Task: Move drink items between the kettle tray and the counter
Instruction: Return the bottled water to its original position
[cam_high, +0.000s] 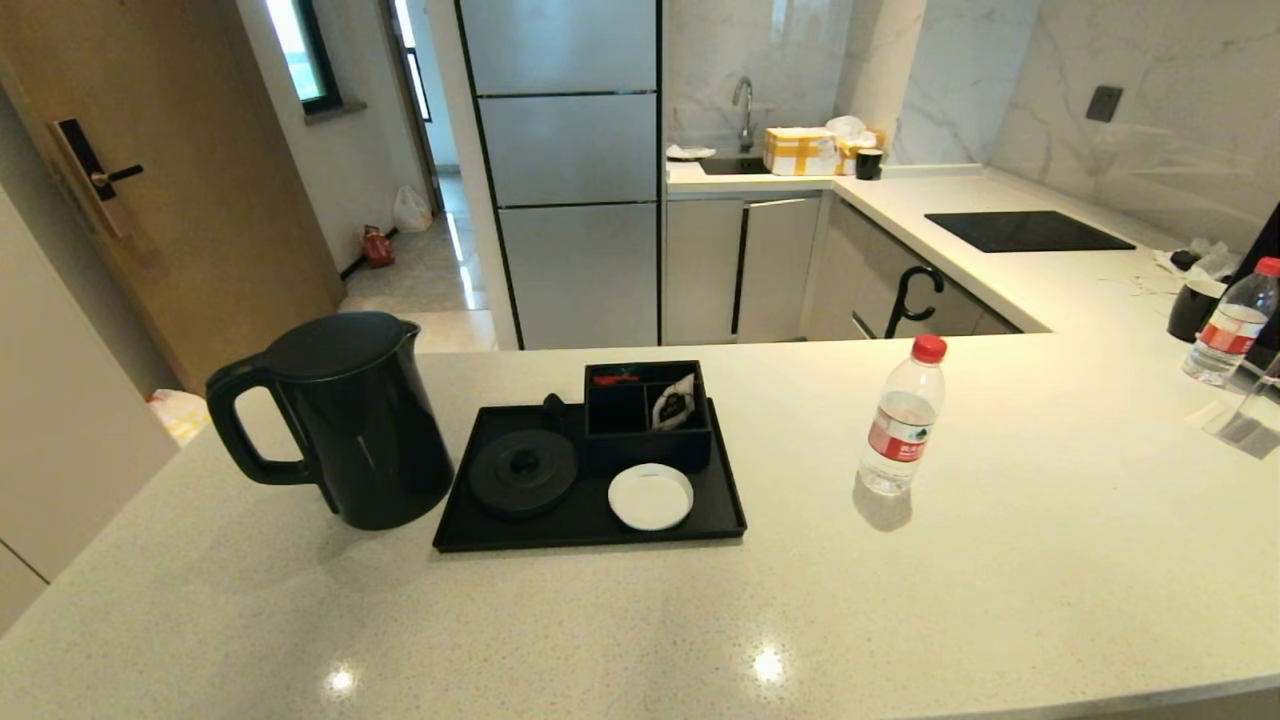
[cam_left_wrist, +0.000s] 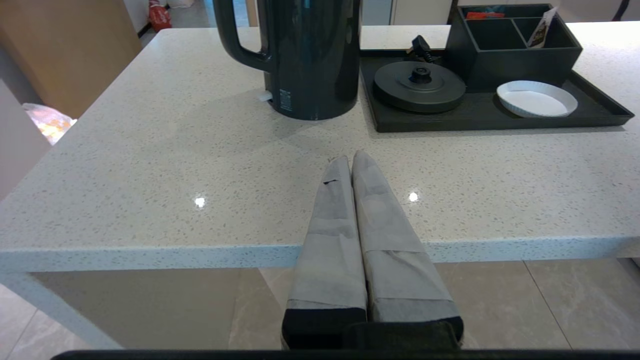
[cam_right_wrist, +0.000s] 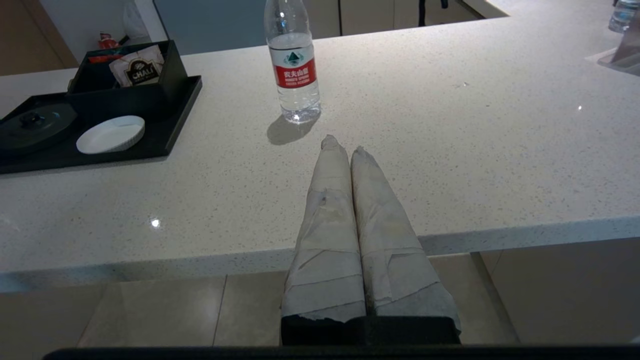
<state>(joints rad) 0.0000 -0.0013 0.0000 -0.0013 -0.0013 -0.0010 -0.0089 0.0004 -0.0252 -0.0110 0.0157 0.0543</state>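
Now kettle (cam_high: 345, 420) & bottle (cam_high: 902, 415) on counter (cam_high: 1000, 560), flanking tray (cam_high: 590, 525); L claw (cam_left_wrist: 352, 159), R claw (cam_right_wrist: 343, 146) pressed together.

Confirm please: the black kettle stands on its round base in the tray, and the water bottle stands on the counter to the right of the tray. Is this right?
Not quite. The kettle stands on the counter, just left of the tray; the round base in the tray is bare, as the head view shows. The rest holds: the water bottle stands on the counter to the right of the tray.
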